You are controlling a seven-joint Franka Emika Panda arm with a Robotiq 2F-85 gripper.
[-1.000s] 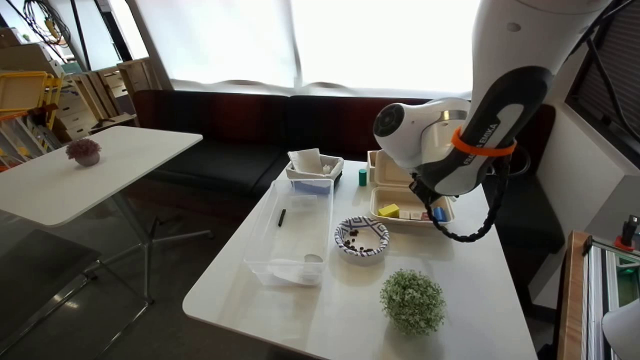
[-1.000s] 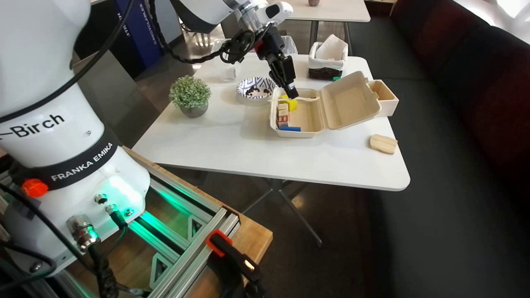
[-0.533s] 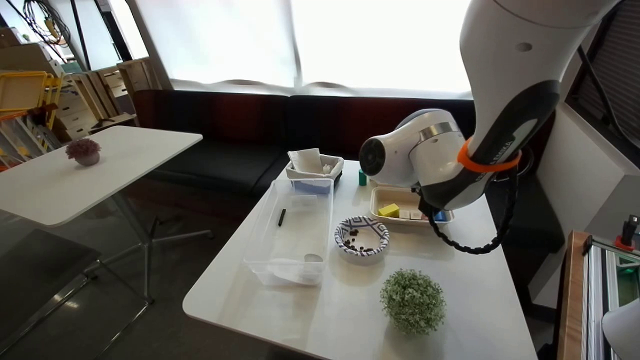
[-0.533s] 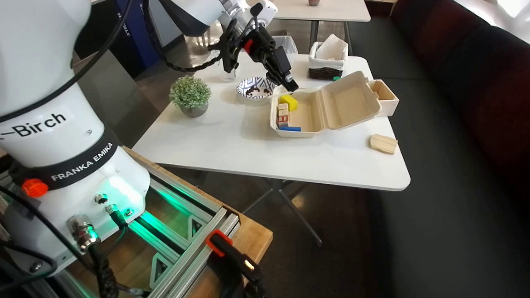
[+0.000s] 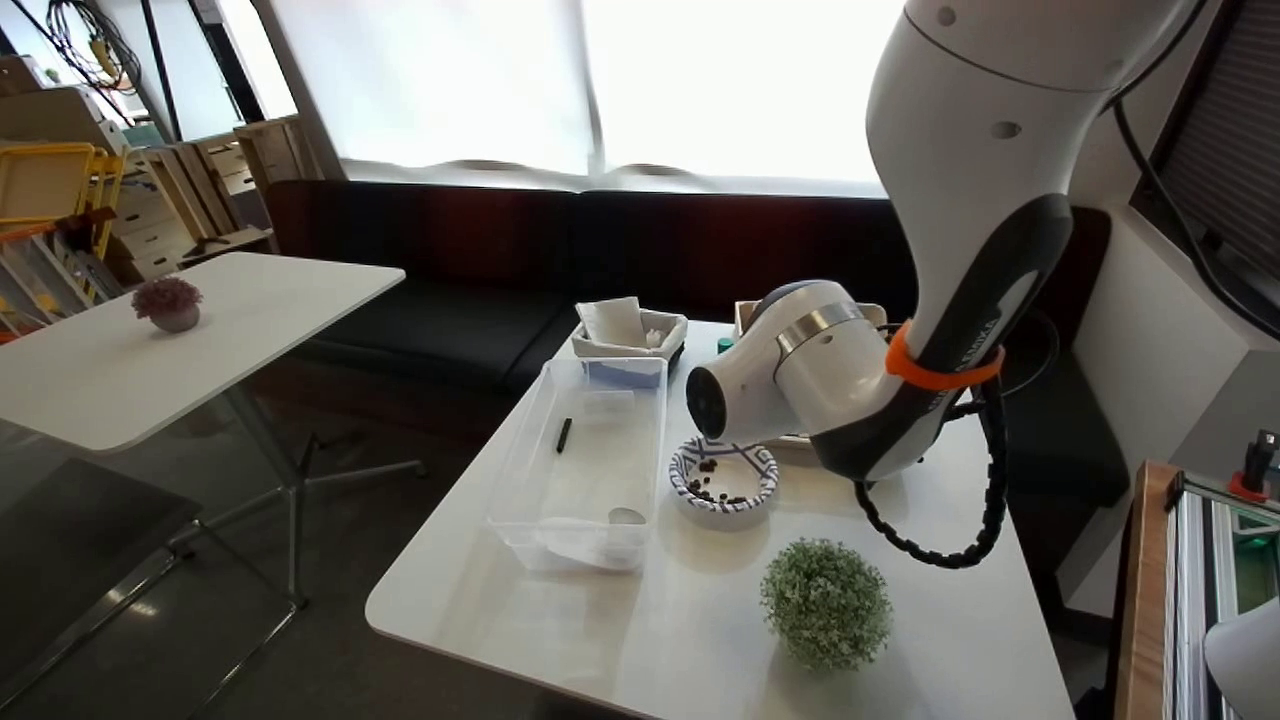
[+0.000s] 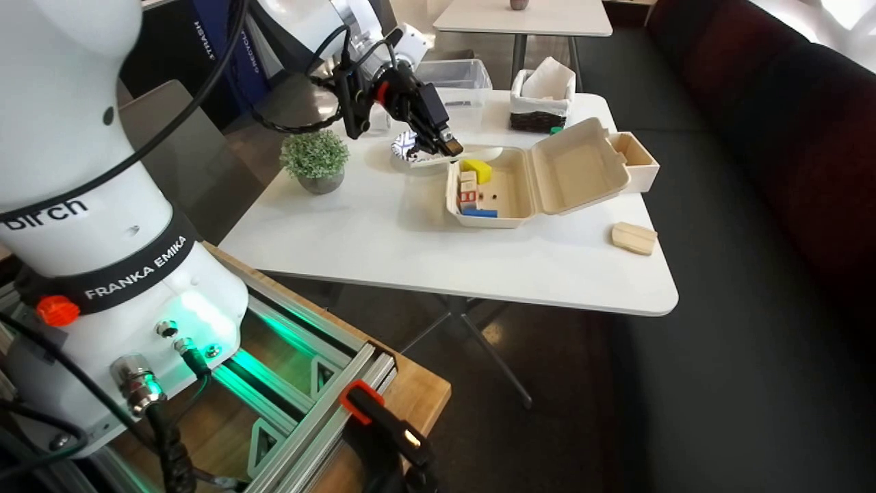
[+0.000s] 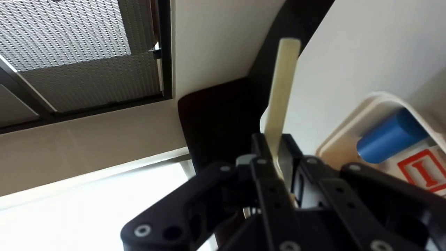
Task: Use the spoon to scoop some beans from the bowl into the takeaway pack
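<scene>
Over on the left of the tabletop point(image 6: 328, 239), going by an exterior view, the potted plant point(image 6: 315, 154) sat well apart from the business end, so no worry there. Next came the blue-and-white patterned bowl point(image 6: 402, 145), partly hidden behind the tool point(image 6: 452, 147); in an exterior view its inside showed dark beans point(image 5: 708, 466) thinly scattered, so any scoop from it would've wanted a low sweep along the wall. The tool had the pale spoon point(image 6: 482, 155) pinched by its handle, butt end toward the bowl, what looked like the scoop end toward the takeaway pack point(image 6: 518, 188). Wrist view showed plenty of handle poking out past the grip, so my guess is a hard knock could've twisted it. Gentle moves only, imo.

Further right, that pack sat open, and a couple of dark specks, pretty sure beans, lay on its floor near the red-lettered block point(image 6: 468, 196). So I read the step as tipping out, maybe nearly done. Doing it well meant getting the scoop end over bare floor, clear of the yellow block point(image 6: 477, 169), going low, rolling it right over, then a tiny shake. Couldn't tell whether it held any beans. Far right, the lid point(image 6: 582, 168) leaned back, out of the way.
</scene>
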